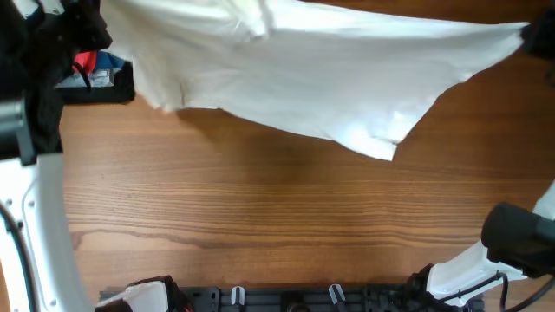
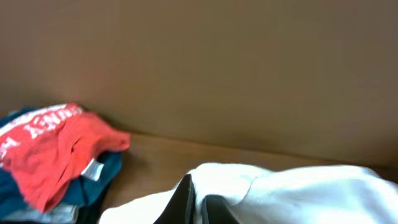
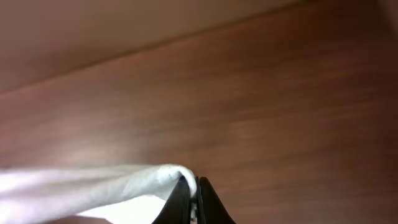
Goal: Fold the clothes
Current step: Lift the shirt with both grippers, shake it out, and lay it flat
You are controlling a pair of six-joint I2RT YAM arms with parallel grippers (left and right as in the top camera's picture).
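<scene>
The clothes (image 1: 303, 78), a large white garment, hang stretched in the air across the far side of the table, with a lower corner drooping near the middle right. My left gripper (image 2: 198, 202) is shut on a bunched white edge (image 2: 298, 193) at the garment's left end. At the right end, my right gripper (image 3: 194, 190) is shut on a thin fold of the cloth (image 3: 93, 186) and shows at the overhead view's far right edge (image 1: 538, 36). No print or label shows on the white garment.
A pile of red and blue garments (image 2: 50, 149) lies at the far left, also seen from above (image 1: 94, 65). The wooden table (image 1: 260, 208) stretches below the cloth. A brown wall (image 2: 249, 74) stands behind. A black rail (image 1: 286, 299) lines the front edge.
</scene>
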